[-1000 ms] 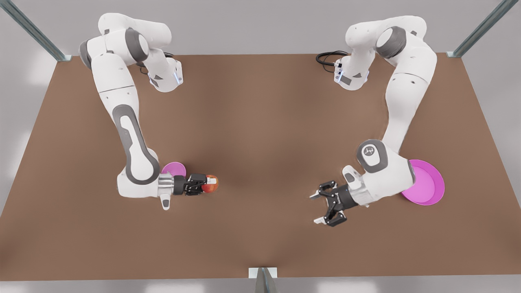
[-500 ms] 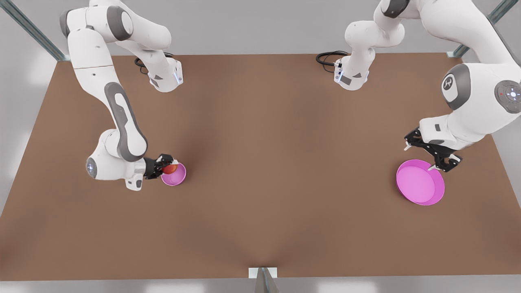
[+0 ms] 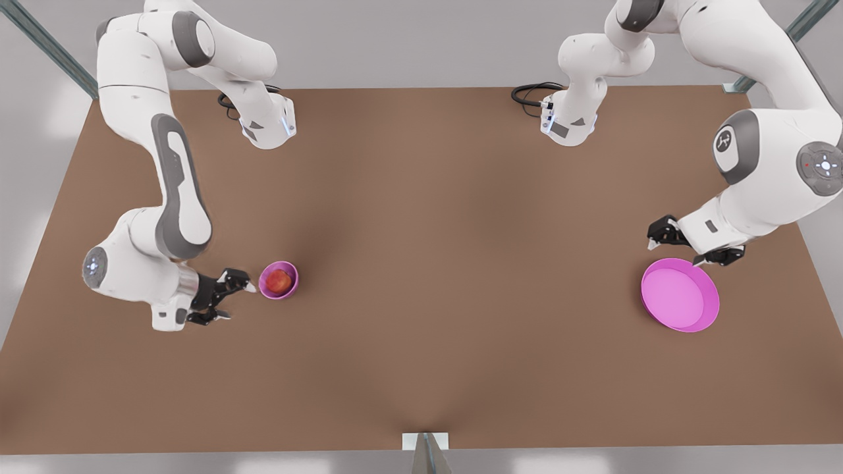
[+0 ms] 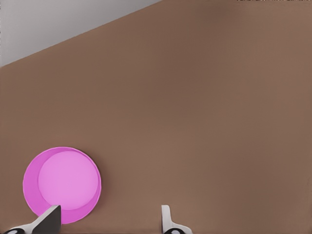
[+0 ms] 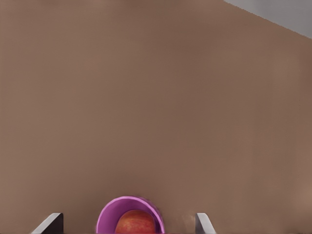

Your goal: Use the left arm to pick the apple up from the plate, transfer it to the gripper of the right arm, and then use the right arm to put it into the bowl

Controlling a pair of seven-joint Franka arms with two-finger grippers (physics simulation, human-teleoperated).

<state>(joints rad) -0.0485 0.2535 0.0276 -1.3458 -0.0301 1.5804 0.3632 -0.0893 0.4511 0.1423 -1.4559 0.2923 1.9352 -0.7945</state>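
The apple [image 3: 280,281] rests inside the bowl [image 3: 269,289], its red crown also seen in the right wrist view [image 5: 134,223]. It looks small, round, firm and smooth, likely light; a hold across its widest part would suit it. The right gripper [image 3: 221,297] sits just beside the bowl, jaws apart and empty. The left gripper [image 3: 685,245], well apart from the bowl, hovers at the plate [image 3: 705,316] rim, jaws apart. The brown worktop [image 3: 435,263] is flat and bare, the room grey.

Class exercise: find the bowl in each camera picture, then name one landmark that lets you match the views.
Front view: bowl at the front view's left, beside the right hand.
Left wrist view: no bowl, the plate instead.
Right wrist view: bowl between the fingertips.
Shared landmark: the apple inside it.
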